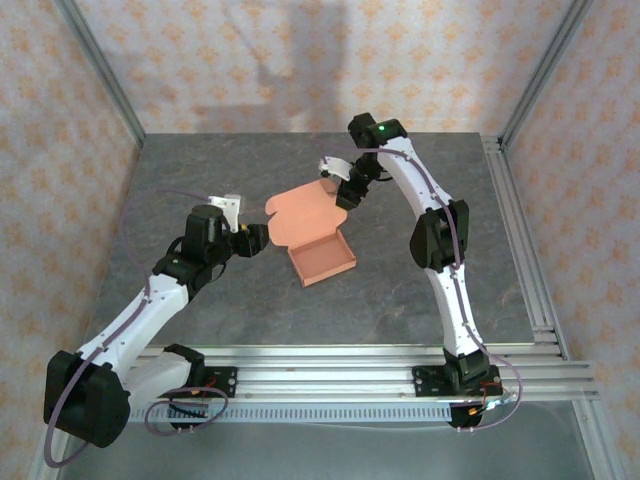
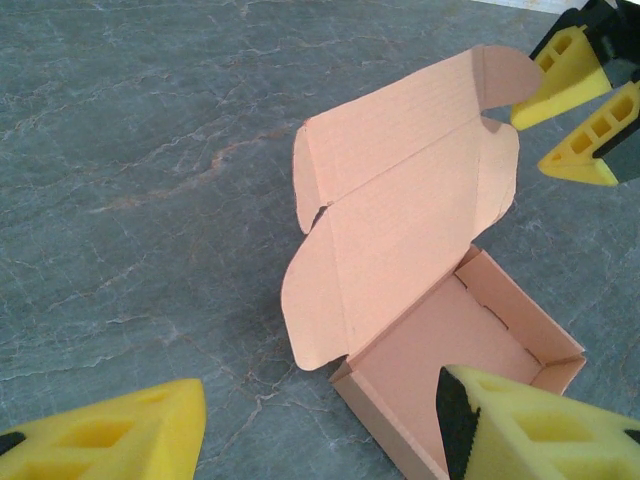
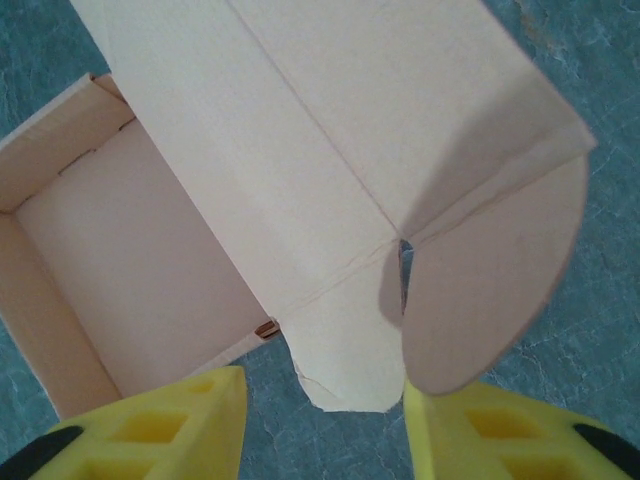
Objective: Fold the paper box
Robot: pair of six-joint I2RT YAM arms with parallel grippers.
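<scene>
**Q:** What container is here, and what does it hold?

**A:** One salmon-orange thin card box (image 1: 312,235) (image 2: 400,230) (image 3: 300,150) sits mid-table. Its shallow folded tray (image 1: 322,258) shows a bare floor. Its lid (image 1: 303,213) lies open, flat behind the tray.

**Q:** How many of each thing?

**A:** One box and two white-and-black robot arms: the left arm (image 1: 150,300) and the right arm (image 1: 445,270). Each carries one claw with two yellow fingers. The left claw (image 1: 255,240) (image 2: 318,395) sits just left of the box, spread wide, pinching nothing. The right claw (image 1: 345,190) (image 3: 325,400) (image 2: 530,142) is at the lid's far right corner, fingers apart, with nothing between them.

**Q:** And the setting?

**A:** A grey marbled tabletop (image 1: 200,180) lies under the box. Silver metal rails (image 1: 350,375) run along the table nearer than the box. Pale wallpaper with orange motifs (image 1: 250,60) stands behind it.
</scene>
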